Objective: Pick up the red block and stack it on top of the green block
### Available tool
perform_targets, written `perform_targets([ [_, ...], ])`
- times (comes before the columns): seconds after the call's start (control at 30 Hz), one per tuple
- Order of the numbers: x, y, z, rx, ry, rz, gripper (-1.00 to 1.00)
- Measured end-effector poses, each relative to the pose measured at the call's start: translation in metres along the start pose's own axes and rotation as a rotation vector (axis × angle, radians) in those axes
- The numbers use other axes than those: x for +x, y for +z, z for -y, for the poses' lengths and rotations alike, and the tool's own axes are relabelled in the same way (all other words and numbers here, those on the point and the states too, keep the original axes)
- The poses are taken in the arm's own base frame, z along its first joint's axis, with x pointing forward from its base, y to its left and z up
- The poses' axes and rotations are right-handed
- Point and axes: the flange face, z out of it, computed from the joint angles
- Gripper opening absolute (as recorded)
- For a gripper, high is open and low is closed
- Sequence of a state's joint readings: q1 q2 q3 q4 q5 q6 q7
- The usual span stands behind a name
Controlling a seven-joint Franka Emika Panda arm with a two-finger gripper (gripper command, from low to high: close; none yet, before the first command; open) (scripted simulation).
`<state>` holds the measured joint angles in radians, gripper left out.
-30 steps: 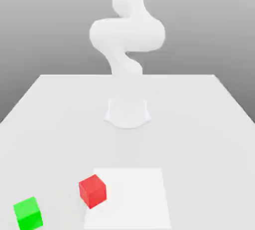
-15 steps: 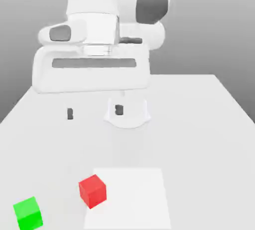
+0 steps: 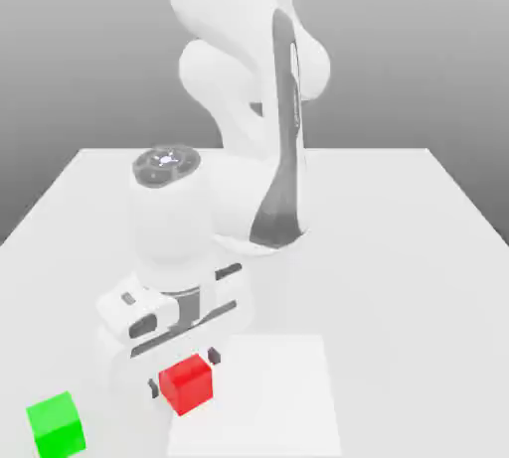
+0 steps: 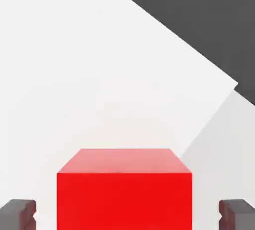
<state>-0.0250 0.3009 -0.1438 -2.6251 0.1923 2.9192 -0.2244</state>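
The red block (image 3: 187, 386) rests on the white table (image 3: 398, 247), near its front edge. My gripper (image 3: 183, 372) has come down over it, with one dark finger on each side of the cube. In the hand view the red block (image 4: 124, 194) sits between the two fingertips (image 4: 17, 214), and a narrow strip of table shows on each side, so the jaws stand open around it without touching. The green block (image 3: 55, 424) lies on the table to the exterior view's left of the red one, apart from it and from the gripper.
A slightly brighter white square patch (image 3: 268, 396) lies on the table just to the exterior view's right of the red block. The arm's base (image 3: 260, 232) stands at mid-table behind the hand. In the hand view the table edge (image 4: 199, 54) borders dark ground.
The arm has swung forward and the hand has dropped from high above the table onto the red block, fingers now straddling it. Neither block has moved.
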Motion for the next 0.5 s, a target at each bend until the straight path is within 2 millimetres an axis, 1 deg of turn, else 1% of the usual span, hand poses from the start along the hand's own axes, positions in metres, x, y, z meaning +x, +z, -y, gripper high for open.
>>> perform_targets([
  [0.1, 0.000, 0.000, 0.000, 0.000, 0.000, 0.002, -1.00],
  [0.13, -0.001, 0.004, 0.000, 0.000, 0.000, 0.002, -1.00],
  [0.17, 0.000, 0.000, 0.000, 0.000, 0.000, 0.002, -1.00],
  [0.23, 0.001, -0.017, 0.000, 0.000, -0.001, 0.001, -1.00],
  [0.33, 0.000, -0.049, 0.000, 0.001, -0.001, 0.001, -1.00],
  [0.37, 0.003, -0.057, -0.004, 0.001, 0.028, 0.002, -1.00],
  [0.4, 0.009, -0.062, -0.012, 0.002, 0.084, 0.004, -1.00],
  [0.5, 0.033, -0.072, -0.047, 0.005, 0.306, 0.009, -1.00],
])
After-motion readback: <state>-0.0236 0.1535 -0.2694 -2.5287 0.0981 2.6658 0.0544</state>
